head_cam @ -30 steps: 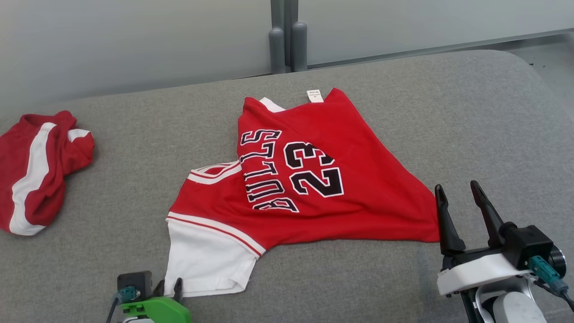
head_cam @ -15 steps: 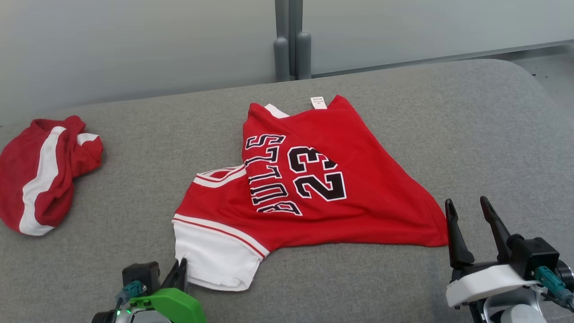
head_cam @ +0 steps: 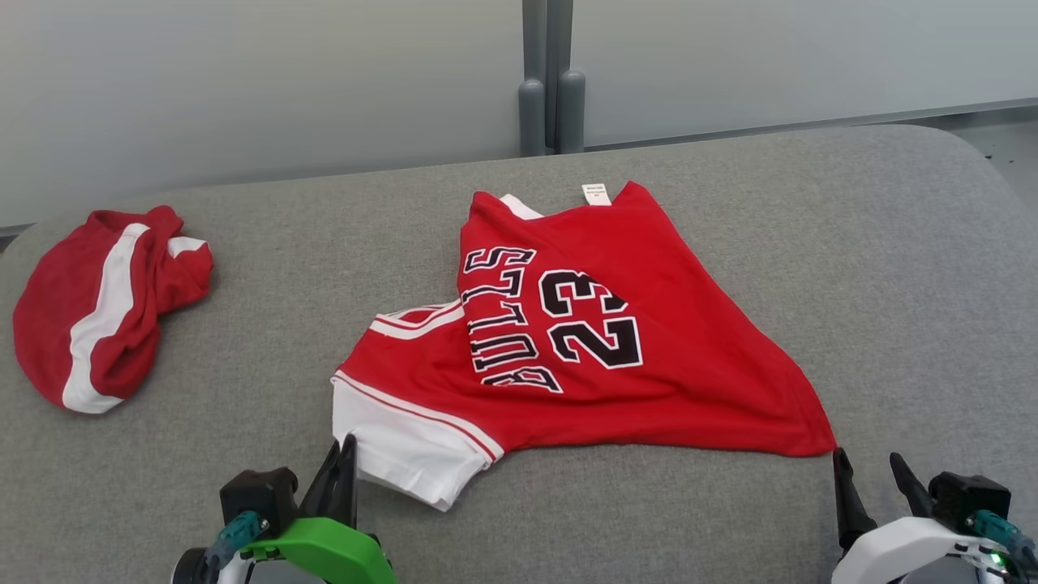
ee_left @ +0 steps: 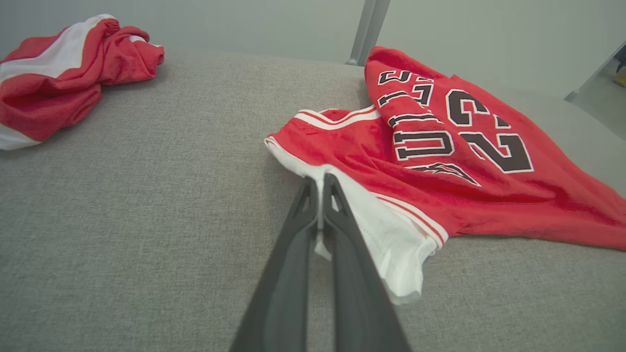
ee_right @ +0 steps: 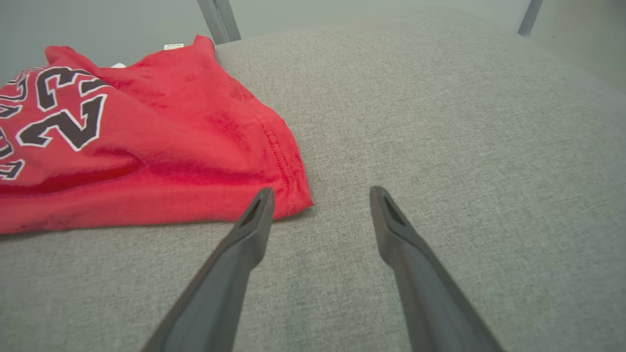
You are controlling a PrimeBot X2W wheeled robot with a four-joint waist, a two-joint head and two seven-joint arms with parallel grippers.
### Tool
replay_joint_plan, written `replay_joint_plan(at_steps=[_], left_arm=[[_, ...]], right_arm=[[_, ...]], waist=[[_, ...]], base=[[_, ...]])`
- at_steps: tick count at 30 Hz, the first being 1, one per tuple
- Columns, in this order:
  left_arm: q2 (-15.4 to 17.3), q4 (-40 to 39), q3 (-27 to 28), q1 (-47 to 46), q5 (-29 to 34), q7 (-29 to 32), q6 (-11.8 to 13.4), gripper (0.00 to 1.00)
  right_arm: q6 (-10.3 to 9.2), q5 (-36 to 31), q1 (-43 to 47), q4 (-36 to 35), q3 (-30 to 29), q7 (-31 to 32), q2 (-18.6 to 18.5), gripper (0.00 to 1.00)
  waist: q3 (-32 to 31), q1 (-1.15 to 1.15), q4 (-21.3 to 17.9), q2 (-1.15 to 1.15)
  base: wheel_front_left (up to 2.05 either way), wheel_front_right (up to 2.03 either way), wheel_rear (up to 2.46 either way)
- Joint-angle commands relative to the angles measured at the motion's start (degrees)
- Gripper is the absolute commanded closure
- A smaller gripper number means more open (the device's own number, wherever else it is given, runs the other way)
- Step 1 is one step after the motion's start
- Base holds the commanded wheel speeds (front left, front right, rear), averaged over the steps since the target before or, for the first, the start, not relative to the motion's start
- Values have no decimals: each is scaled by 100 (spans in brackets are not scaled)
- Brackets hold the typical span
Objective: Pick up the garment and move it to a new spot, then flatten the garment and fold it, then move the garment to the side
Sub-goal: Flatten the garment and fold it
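The red number 23 jersey point(head_cam: 665, 381) lies rumpled on the grey surface point(head_cam: 851, 259), the left fingers point(ee_left: 293, 254) clenched on its white sleeve edge, the right fingers point(ee_right: 244, 244) spread apart just beside its red corner.

Dark tapered left pincer point(head_cam: 347, 444) on green mount point(head_cam: 324, 550), dark right pincer point(head_cam: 866, 459) on white mount point(head_cam: 885, 551), teal cable plugs point(head_cam: 236, 533)

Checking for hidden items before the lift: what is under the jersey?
The jersey lies on the grey cushion, partly folded over itself. Whatever its middle covers cannot be seen.
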Motion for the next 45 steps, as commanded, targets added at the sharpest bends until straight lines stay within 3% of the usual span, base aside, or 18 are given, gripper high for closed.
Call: replay_joint_plan(at_steps=[1,18,21,22,23,25,27,31,36,45], left_arm=[[3,-96,-16,72,46,28,62,100],[65,-319,-51,92,0,61,142,100],[81,-310,-48,74,-16,51,148,100],[86,-306,-44,69,-19,44,152,100],[91,-304,-45,64,-22,39,159,100],[103,-301,-44,50,-26,33,160,100],[106,-305,-43,36,-40,8,165,100],[69,-349,-5,-9,-95,-143,142,100],[-40,-457,81,-75,-377,-390,90,100],[-190,-962,233,-296,-897,-955,-11,100]], right_arm=[[-2,81,-186,169,-39,18,-22,0],[-2,210,-1152,1794,24,77,-23,0],[-2,276,-1282,1995,89,46,-19,23],[-2,282,-1321,2056,110,29,-18,42],[-2,288,-1358,2108,125,10,-19,56],[-2,317,-1445,2210,155,-3,-19,73],[-2,350,-1530,2273,155,-57,-23,100],[-2,496,-1658,2288,115,-188,-25,100],[-2,1402,-1692,1869,376,-316,-22,100],[-1,2490,-1327,-121,727,121,-68,100]], waist=[[29,0,61,34],[152,0,331,34],[176,0,333,34],[182,0,330,34],[189,0,327,34],[201,0,320,34],[210,0,311,34],[197,0,292,34],[141,0,257,34],[-16,0,91,34]], base=[[0,0,0],[0,0,0],[0,0,0],[0,0,0],[0,0,0],[0,0,0],[0,0,0],[0,0,0],[0,0,0],[0,0,0]])
